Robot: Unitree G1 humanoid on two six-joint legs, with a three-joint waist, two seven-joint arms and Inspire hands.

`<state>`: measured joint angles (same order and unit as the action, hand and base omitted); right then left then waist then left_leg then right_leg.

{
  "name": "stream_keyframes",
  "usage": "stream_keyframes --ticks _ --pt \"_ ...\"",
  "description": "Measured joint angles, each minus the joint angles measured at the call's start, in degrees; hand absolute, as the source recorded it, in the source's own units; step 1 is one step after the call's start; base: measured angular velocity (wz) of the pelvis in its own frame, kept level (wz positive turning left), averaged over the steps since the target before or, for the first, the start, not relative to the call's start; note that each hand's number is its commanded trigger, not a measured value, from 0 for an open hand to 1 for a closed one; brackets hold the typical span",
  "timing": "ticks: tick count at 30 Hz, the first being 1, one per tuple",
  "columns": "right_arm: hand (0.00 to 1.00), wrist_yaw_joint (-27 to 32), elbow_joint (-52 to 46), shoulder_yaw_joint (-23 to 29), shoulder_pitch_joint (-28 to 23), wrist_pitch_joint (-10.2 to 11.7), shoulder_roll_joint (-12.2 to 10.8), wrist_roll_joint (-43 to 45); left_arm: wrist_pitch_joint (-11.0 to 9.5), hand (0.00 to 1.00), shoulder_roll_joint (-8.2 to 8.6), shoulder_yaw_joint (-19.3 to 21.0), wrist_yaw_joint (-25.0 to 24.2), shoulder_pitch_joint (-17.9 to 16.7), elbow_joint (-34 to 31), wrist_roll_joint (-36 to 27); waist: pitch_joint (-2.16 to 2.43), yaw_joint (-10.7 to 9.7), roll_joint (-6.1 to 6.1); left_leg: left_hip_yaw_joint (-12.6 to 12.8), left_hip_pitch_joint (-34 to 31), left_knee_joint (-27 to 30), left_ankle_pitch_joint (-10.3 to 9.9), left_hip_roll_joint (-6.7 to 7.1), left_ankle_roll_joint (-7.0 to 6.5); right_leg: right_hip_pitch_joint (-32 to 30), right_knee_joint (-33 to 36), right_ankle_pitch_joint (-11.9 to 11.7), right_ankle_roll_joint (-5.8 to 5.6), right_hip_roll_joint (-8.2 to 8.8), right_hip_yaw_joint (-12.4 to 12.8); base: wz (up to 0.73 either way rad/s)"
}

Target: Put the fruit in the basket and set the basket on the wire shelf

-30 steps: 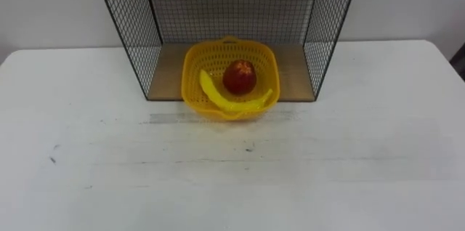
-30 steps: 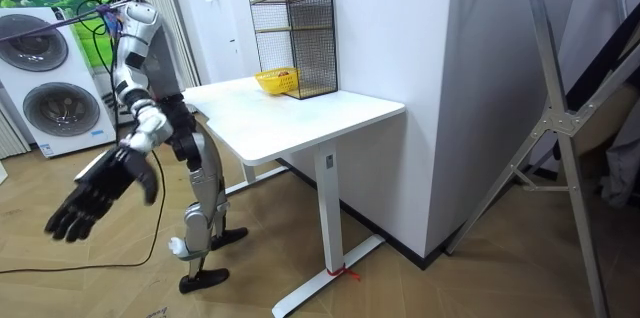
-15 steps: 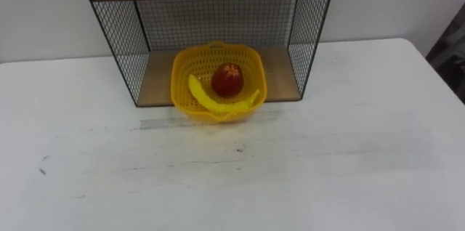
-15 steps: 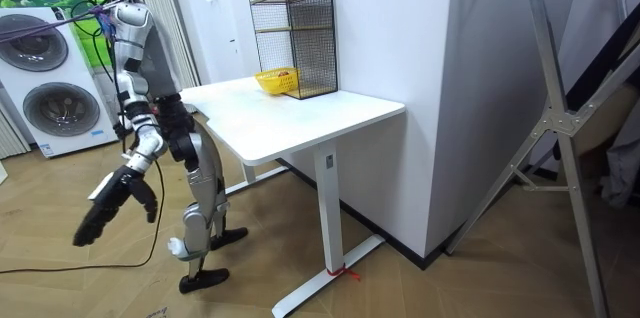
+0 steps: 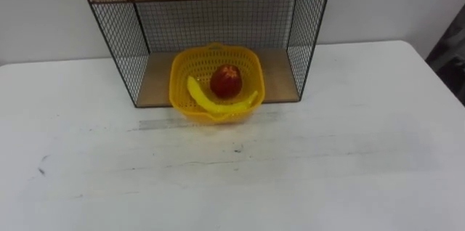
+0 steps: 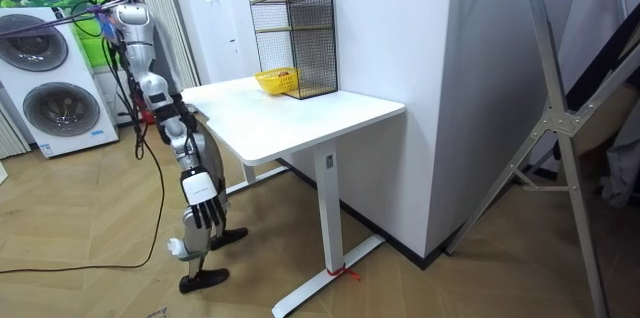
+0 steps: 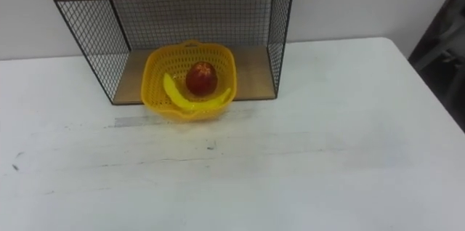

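Basket [image 5: 178, 86] with apple [image 5: 226, 81] and banana [image 5: 218, 103] | sits on shelf [image 5: 120, 35] bottom board at desk [image 5: 327, 165] far edge, front rim past the board | right hand [image 6: 203, 213] hangs by leg, fingers slack, empty | judged light, stiff mesh, fruit loose: grip rim both sides, keep level

Bare table [image 5: 327, 158]; basket [image 5: 176, 89] across wire shelf [image 5: 120, 35] mouth

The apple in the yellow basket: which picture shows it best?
The left eye view: the apple sits close and unhidden in the basket beside the banana. The right eye view shows it equally well. The room view makes it a far-off speck.
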<state>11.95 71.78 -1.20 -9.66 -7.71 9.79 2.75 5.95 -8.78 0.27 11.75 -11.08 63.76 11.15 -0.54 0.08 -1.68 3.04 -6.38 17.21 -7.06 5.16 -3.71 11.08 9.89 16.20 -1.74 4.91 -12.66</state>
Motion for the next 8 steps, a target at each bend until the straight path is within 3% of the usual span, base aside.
stream_keyframes --ticks 3,8 --pt "0.0 -1.9 0.0 -0.1 0.9 -0.7 0.0 1.5 0.8 0.0 0.21 -0.7 -2.2 0.4 0.0 2.7 -0.42 0.1 -0.44 0.0 0.0 0.0 -0.2 0.04 0.05 0.0 -0.1 0.0 0.02 0.04 0.1 0.0" --pt "0.0 -3.5 0.5 -0.5 1.6 -1.2 -0.1 2.6 2.2 0.0 0.64 -0.7 -3.9 0.3 -0.1 4.4 -0.33 0.1 -0.35 -0.5 0.1 0.3 -0.7 0.03 0.1 0.1 0.9 -0.1 0.08 0.0 -0.1 0.02"
